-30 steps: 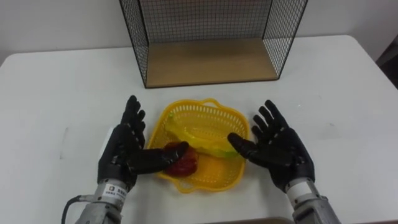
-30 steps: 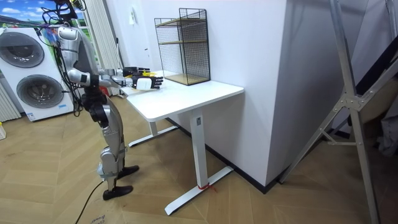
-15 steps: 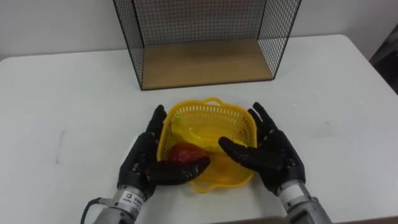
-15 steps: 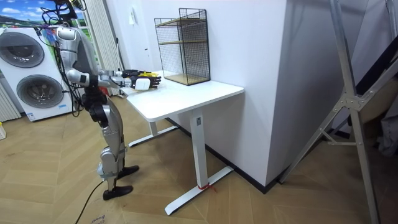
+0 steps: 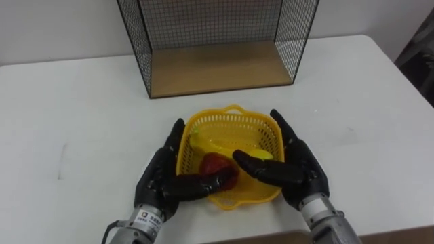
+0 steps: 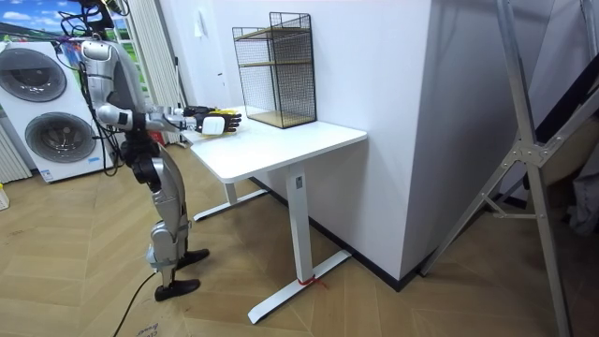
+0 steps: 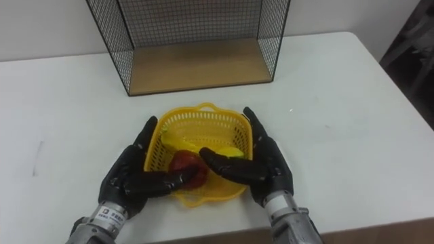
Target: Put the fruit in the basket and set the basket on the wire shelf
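On the white table (image 5: 352,122), close to its near edge, sits a yellow plastic basket (image 5: 252,129) with lattice walls, and both pieces of fruit lie inside it: a banana (image 5: 215,145) stretched across the middle and a red fruit (image 5: 215,163) just in front of it, touching the banana's near side. The left hand (image 5: 157,181) lies flat against the basket's left wall and the right hand (image 5: 302,169) flat against its right wall, so the basket is held between the two palms. The fingers of both hands are straight, pointing away from the robot along the outside of the walls, and neither hand is clenched. Each thumb reaches inward over the basket's near part, the left one towards the red fruit and the right one over the banana's end. The basket's bottom rests on the table. Beyond the basket, well apart from it, stands the black wire shelf (image 5: 217,27), its open front facing the robot and its wooden board (image 5: 217,68) bare. The room view has the robot standing upright at the table's end on that view's left, both arms held forward over the tabletop, with two washing machines (image 6: 37,122) behind it.
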{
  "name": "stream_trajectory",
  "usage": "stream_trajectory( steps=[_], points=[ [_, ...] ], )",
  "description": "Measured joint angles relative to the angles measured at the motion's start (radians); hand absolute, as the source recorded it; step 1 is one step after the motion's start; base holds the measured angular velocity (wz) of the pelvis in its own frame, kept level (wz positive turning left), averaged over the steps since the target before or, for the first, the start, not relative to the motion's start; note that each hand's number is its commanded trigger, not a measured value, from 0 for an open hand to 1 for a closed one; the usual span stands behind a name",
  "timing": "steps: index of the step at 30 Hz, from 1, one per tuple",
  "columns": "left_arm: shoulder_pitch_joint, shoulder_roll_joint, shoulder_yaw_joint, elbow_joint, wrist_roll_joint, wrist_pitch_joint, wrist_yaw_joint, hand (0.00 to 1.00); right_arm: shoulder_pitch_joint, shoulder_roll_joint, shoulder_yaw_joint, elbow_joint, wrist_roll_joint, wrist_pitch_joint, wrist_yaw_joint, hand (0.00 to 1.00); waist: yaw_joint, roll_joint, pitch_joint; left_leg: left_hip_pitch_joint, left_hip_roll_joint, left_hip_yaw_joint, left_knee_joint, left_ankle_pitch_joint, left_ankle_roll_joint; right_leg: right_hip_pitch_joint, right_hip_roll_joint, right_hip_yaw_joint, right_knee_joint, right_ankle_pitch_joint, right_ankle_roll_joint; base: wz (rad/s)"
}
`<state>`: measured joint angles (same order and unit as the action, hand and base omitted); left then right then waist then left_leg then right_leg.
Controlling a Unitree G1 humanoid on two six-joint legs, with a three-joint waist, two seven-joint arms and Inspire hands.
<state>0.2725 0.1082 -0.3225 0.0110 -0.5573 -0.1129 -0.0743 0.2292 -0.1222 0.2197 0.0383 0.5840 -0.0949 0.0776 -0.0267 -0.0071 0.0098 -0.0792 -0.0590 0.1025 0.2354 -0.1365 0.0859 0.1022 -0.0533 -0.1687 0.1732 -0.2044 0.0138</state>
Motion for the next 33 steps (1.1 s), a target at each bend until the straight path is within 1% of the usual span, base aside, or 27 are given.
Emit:
stream_trajectory(
  steps=[3,6,9,12,13,17,18,20,23,28,33],
  points=[
    [-0.006,-0.002,-0.009,-0.009,0.0,0.0,0.035,0.0,-0.013,0.001,0.009,0.0,-0.004,0.0,-0.015,0.0,0.0,0.0,0.0,-0.005,0.0,0.0,0.001,0.0,0.0,-0.005,0.001,0.002,0.0,0.001,-0.001,0.0],
    [-0.03,-0.002,-0.016,-0.009,0.0,0.0,0.069,0.0,-0.03,0.001,0.022,0.0,0.0,0.0,-0.041,0.0,0.001,0.0,0.0,-0.008,0.001,0.0,0.002,0.0,0.001,-0.016,0.001,0.0,0.001,0.001,-0.001,0.0],
    [-0.059,-0.007,-0.018,-0.01,0.0,0.0,0.097,0.0,-0.04,0.002,0.031,0.0,-0.003,-0.008,-0.062,0.0,0.002,-0.002,0.0014,0.0,0.0,0.0,0.001,0.001,0.001,-0.002,0.001,-0.002,-0.001,0.002,-0.001,0.0],
    [-0.098,-0.015,-0.023,-0.01,0.0,-0.002,0.14,0.0,-0.067,0.005,0.036,0.0,0.0,-0.016,-0.093,0.0,0.003,-0.003,0.0027,0.004,-0.001,0.004,0.001,0.0,0.001,0.002,0.001,-0.003,-0.002,0.002,-0.001,0.0],
    [-0.116,-0.024,-0.024,-0.01,0.003,-0.003,0.16,0.0,-0.087,0.01,0.036,0.0,-0.001,-0.017,-0.109,0.0,0.004,-0.004,0.0041,0.002,0.0,0.004,0.0,0.0,0.001,0.002,0.001,-0.004,-0.002,0.002,-0.001,0.0],
    [-0.165,-0.034,-0.027,-0.012,0.002,-0.019,0.223,0.0,-0.143,0.031,0.036,0.0,0.0,-0.029,-0.142,0.0,0.005,-0.01,0.0077,0.003,0.0,0.001,-0.001,0.0,0.0,0.003,0.001,-0.005,-0.002,0.002,-0.001,0.0],
    [-0.169,-0.037,-0.026,-0.013,0.002,-0.019,0.23,0.0,-0.146,0.034,0.036,0.0,0.001,-0.03,-0.145,0.0,0.006,-0.011,0.0076,0.003,0.0,0.002,0.001,0.0,0.0,0.003,0.001,-0.005,-0.002,0.002,-0.001,0.0],
    [-0.171,-0.052,-0.025,-0.032,0.001,-0.019,0.266,0.0,-0.161,0.054,0.036,0.0,0.003,-0.036,-0.163,0.0,0.006,-0.012,0.0084,0.004,0.0,0.003,0.001,0.0,0.0,0.003,0.001,-0.005,-0.003,0.002,0.0,0.0],
    [-0.172,-0.054,-0.025,-0.046,0.001,-0.019,0.291,0.0,-0.169,0.064,0.038,0.0,0.009,-0.037,-0.17,0.0,0.005,-0.014,0.0085,0.005,0.0,0.003,0.0,0.0,0.0,0.004,0.001,-0.006,-0.003,0.002,0.0,0.0],
    [-0.172,-0.062,-0.027,-0.06,0.0,-0.019,0.322,0.0,-0.178,0.069,0.047,0.0,0.008,-0.037,-0.191,0.0,0.006,-0.014,0.0084,0.004,0.0,0.003,0.002,0.0,0.0,0.005,0.001,-0.007,-0.003,0.002,0.0,0.0],
    [-0.172,-0.062,-0.029,-0.08,0.0,-0.019,0.344,0.0,-0.191,0.069,0.053,-0.005,0.008,-0.039,-0.2,0.0,0.004,-0.014,0.0081,0.007,0.0,0.001,0.005,0.0,0.0,0.011,0.001,-0.011,-0.003,0.002,-0.001,0.01]
  ],
)
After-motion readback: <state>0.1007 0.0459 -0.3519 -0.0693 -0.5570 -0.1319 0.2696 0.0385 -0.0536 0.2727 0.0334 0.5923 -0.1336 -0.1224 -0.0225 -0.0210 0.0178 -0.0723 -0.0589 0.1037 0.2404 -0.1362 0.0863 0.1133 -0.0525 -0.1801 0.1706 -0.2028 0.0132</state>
